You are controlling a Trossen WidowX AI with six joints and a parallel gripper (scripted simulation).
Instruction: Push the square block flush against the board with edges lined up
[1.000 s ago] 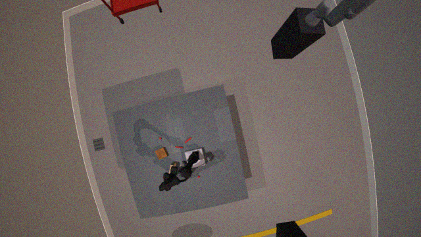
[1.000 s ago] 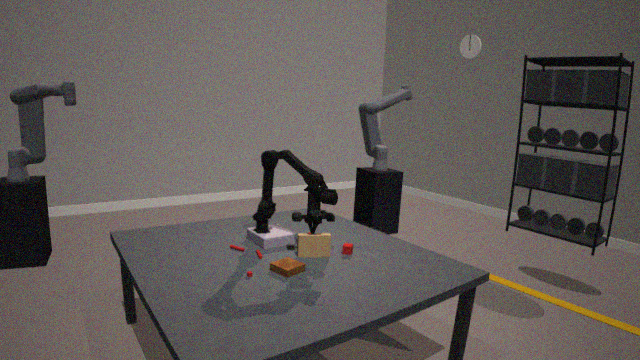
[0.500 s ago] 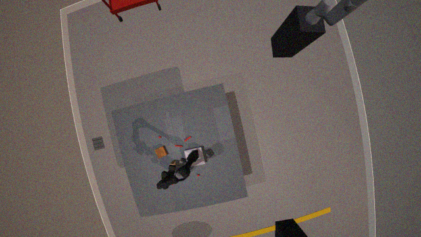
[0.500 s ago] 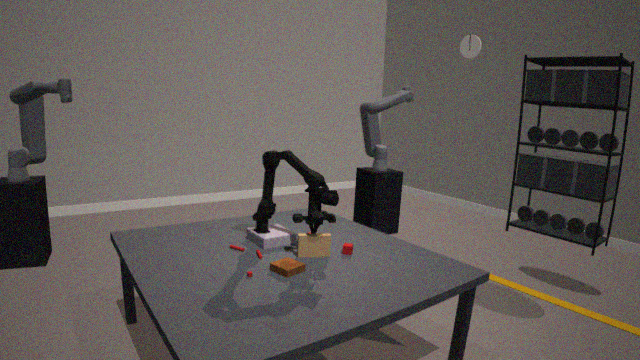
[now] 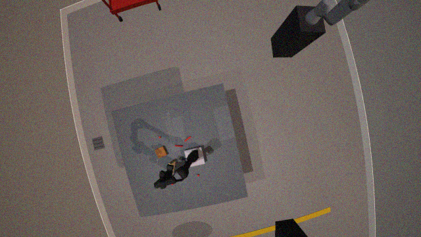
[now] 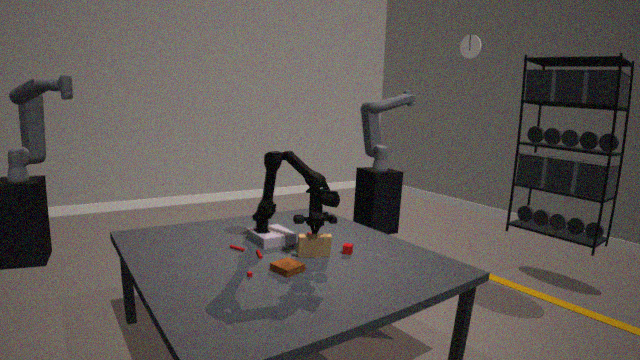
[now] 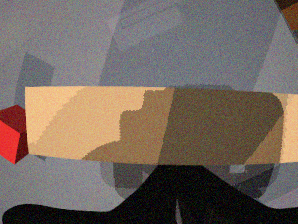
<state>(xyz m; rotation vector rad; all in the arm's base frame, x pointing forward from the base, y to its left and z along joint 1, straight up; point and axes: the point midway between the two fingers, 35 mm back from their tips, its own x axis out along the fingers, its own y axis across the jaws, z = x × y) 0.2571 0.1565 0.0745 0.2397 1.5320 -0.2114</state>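
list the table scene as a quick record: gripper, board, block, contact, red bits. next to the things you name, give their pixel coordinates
gripper: shut (image 5: pixel 174 161) (image 6: pixel 315 233) (image 7: pixel 180 167), on the arm's side of the board
board: pale wood (image 6: pixel 314 246) (image 7: pixel 75 120), standing on its long edge
block: orange-brown square (image 5: pixel 160 152) (image 6: pixel 287 266), lying flat
block to board: apart, gap between them
red bits: a cube (image 6: pixel 347 248) (image 7: pixel 11 135) near one end of the board; two sticks (image 5: pixel 179 145) (image 6: pixel 237 248) and a tiny piece (image 5: pixel 160 137) (image 6: pixel 249 274) elsewhere
task: not finished

A dim room with grey walls around my dark table.

I see a round clock on the darker wall, above and left of a black shelf rack with bins and round dark things. A pale baseboard edges the floor, where a yellow stripe runs. From above, a red cart, perhaps, is cut off at the frame's edge.
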